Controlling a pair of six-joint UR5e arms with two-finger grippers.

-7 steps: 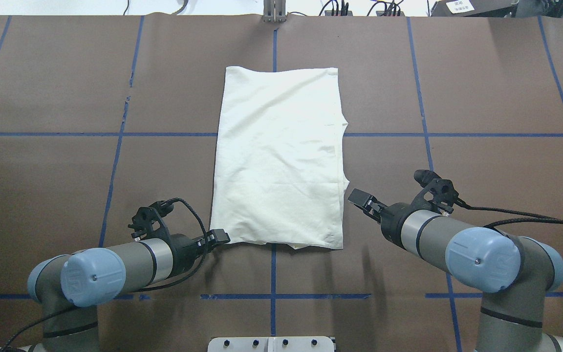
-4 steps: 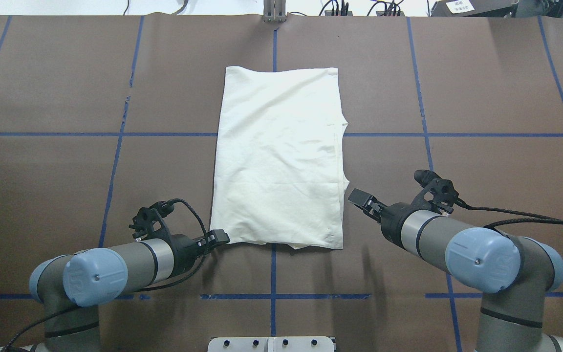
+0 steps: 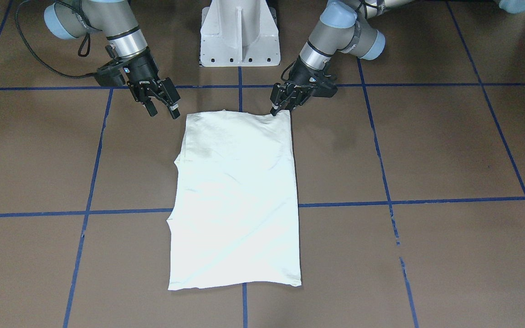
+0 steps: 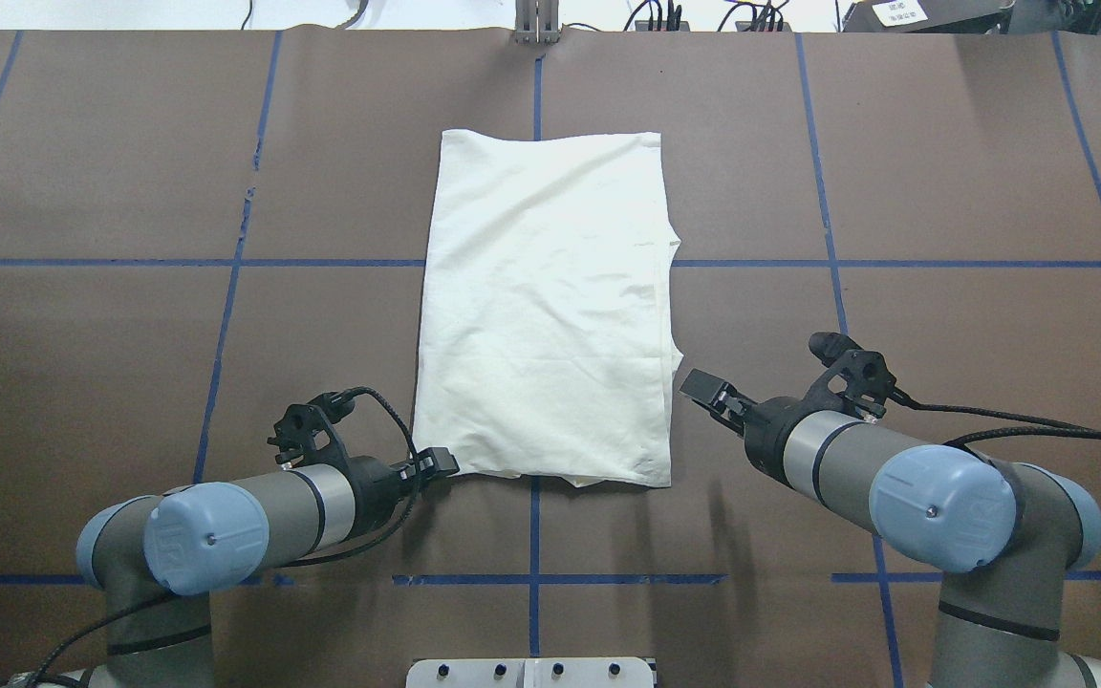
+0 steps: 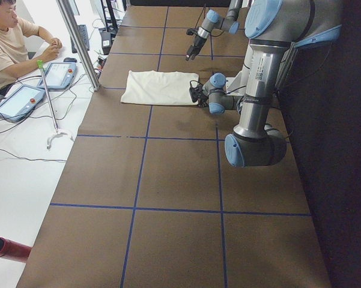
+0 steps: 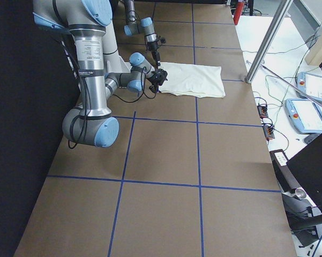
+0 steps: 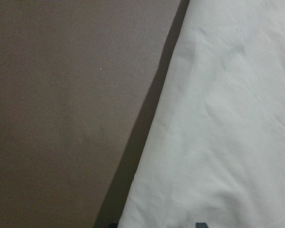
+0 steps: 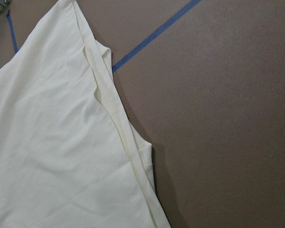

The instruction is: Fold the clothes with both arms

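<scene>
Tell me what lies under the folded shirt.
The shirt lies flat on the brown table; blue tape lines run under it. Folded-under cloth layers peek out along one long edge. Anything else beneath is covered.

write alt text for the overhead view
A cream shirt, folded into a long rectangle, lies flat in the centre. The left gripper is at its near left corner; the right gripper is just off its right edge.
</scene>
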